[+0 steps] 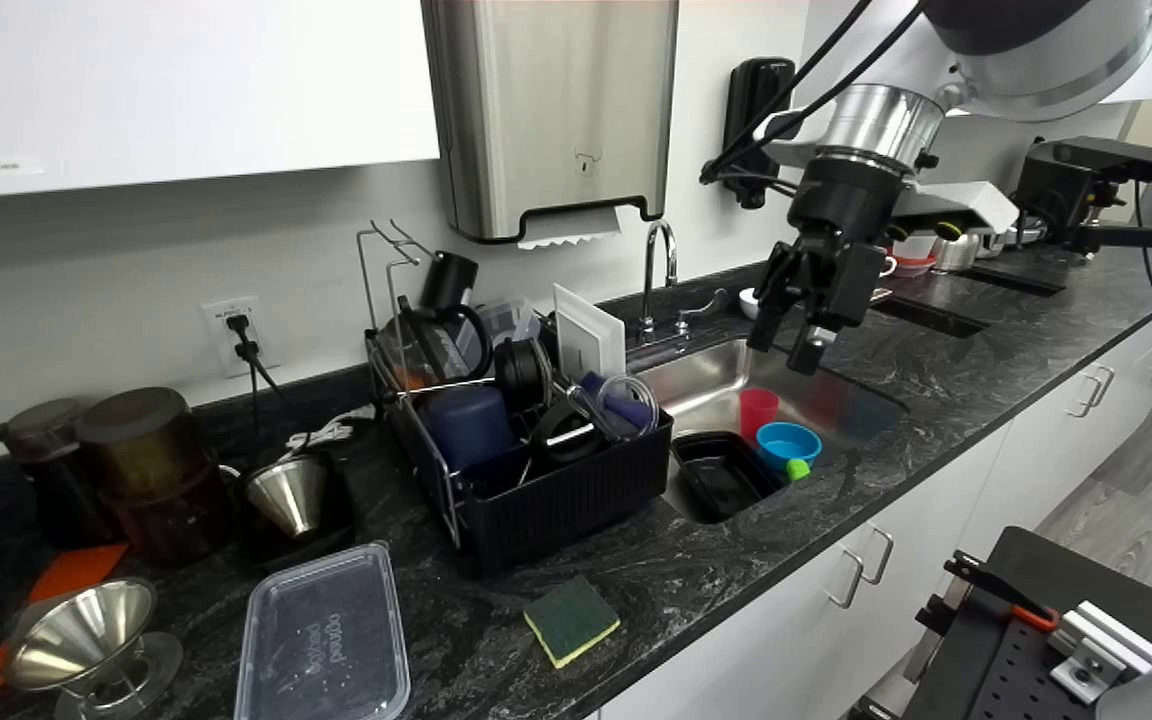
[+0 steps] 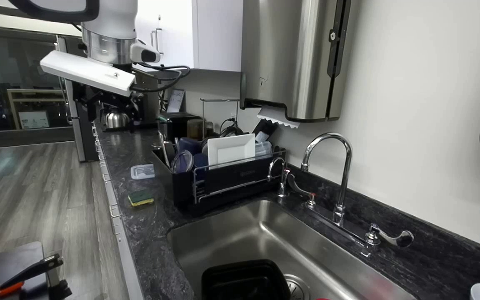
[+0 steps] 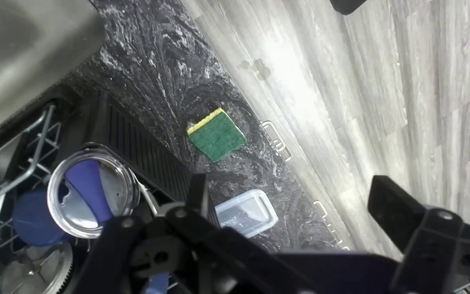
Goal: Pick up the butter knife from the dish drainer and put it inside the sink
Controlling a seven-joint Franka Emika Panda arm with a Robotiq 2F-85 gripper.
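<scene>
1. All eyes on the dish drainer (image 1: 576, 512), packed to the brim; the butter knife can't be singled out for certain in there, so its heading can't be called.
2. One slim, metallic-looking utensil (image 2: 165, 153) stands at the drainer's end in an exterior view, long axis steep, top leaning slightly to the picture's left. Whether that's the knife, the pictures don't settle.
3. Here's the gripper (image 1: 784, 350), spread wide: the wrist view has its fingers (image 3: 394, 210) standing far apart.
4. The arm (image 1: 1026, 65) reaches in from above in both exterior views, wrist hanging, gripper pointing down with a tilt in an exterior view, high over the worktop and apart from the drainer.
5. Around the rack: a white square plate (image 2: 231, 149) on edge, a navy cup (image 1: 471, 428), and a clear round-rimmed container (image 3: 53, 196) with a purple handle (image 3: 90, 190) showing within the rim.
6. Just beside it, the steel sink (image 2: 219, 237): black tray (image 1: 721, 475), red cup (image 1: 758, 410), blue cup (image 1: 788, 447).
7. On the dark countertop (image 1: 476, 640), a green-and-yellow sponge (image 1: 573, 620) lies flat near the drainer, a clear plastic container (image 1: 326, 645) further along.
8. Behind the sink rises the gooseneck faucet (image 2: 345, 179); on the wall, a paper towel dispenser (image 1: 576, 110).
</scene>
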